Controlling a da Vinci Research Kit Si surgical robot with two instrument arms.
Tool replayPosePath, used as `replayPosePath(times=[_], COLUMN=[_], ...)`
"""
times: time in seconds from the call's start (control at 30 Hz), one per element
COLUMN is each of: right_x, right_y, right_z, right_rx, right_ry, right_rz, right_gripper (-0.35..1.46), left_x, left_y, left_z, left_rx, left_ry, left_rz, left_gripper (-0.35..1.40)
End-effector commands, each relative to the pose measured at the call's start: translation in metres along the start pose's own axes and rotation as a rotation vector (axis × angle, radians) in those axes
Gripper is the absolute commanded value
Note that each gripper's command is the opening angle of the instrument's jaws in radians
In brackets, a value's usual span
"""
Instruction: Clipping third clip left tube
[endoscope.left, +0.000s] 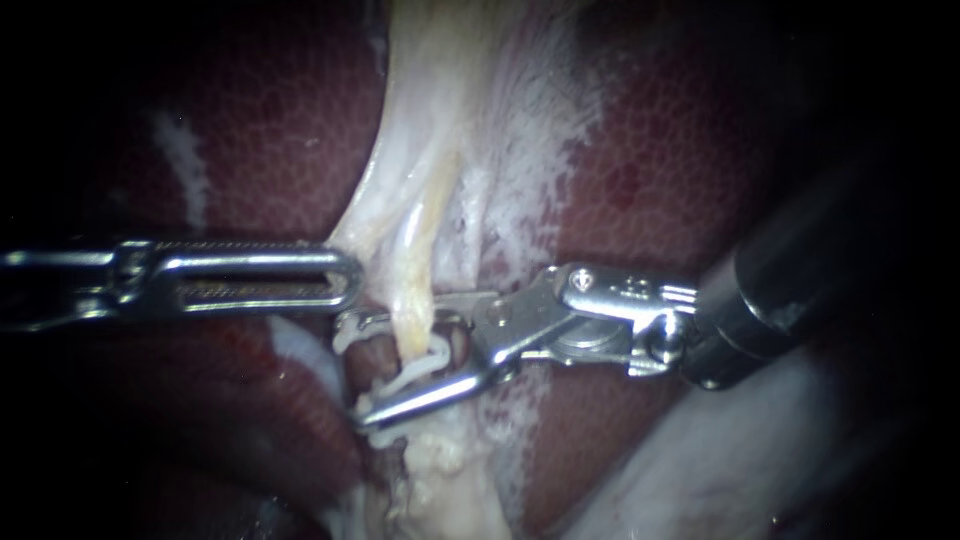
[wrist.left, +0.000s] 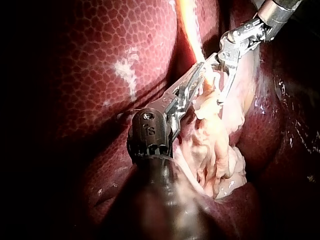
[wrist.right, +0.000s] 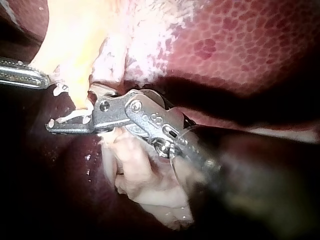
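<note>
A pale yellowish tube (endoscope.left: 412, 290) runs down from a sheet of whitish, stringy tissue (endoscope.left: 470, 130) that lies between lobes of dark red, mottled liver (endoscope.left: 270, 120). The right instrument (endoscope.left: 358, 370), a bright steel tip on a dark shaft, has its two slim jaws standing apart with the tube threaded between them. The tube crosses in front of the upper jaw and passes behind the lower one. A white plastic clip sits open in the jaws there, around the tube. The left instrument (endoscope.left: 350, 278), a long slotted steel tip, lies level with its end against the edge of the whitish tissue, just beside the tube. No view shows whether it is closed, apart or clamped on that tissue, since the tip is seen side-on and its end merges with the pale tissue. The right instrument's shaft fades into darkness, and a pale blurred mass (endoscope.left: 720, 460) is cut off at the lower right edge
</note>
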Motion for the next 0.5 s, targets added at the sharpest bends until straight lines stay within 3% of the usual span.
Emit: replayPosePath(times=[0.03, 0.23, 0.3, 0.4, 0.5], right_x=[0.0001, 0.0006, 0.0004, 0.0001, -0.0002], right_y=[0.0000, 0.0002, 0.0004, 0.0011, 0.0020], right_z=[-0.0002, -0.0009, -0.0011, -0.0016, -0.0021], right_rx=[0.001, -0.006, -0.008, -0.008, -0.008], right_ry=[0.000, 0.001, 0.001, 0.001, 0.001], right_rz=[-0.003, -0.023, -0.023, -0.018, -0.018], right_gripper=[0.56, 0.51, 0.28, -0.31, -0.35], left_x=[0.0000, 0.0000, 0.0000, 0.0001, 0.0001], left_y=[0.0000, 0.0000, 0.0000, 0.0000, 0.0000], left_z=[0.0000, 0.0000, 0.0000, 0.0001, 0.0001], left_rx=[0.000, 0.000, 0.000, 0.000, -0.001], left_ry=[0.000, 0.000, 0.000, 0.000, 0.000], left_rz=[0.000, 0.000, 0.000, 0.000, 0.001], left_gripper=[-0.35, -0.35, -0.35, -0.35, -0.35])
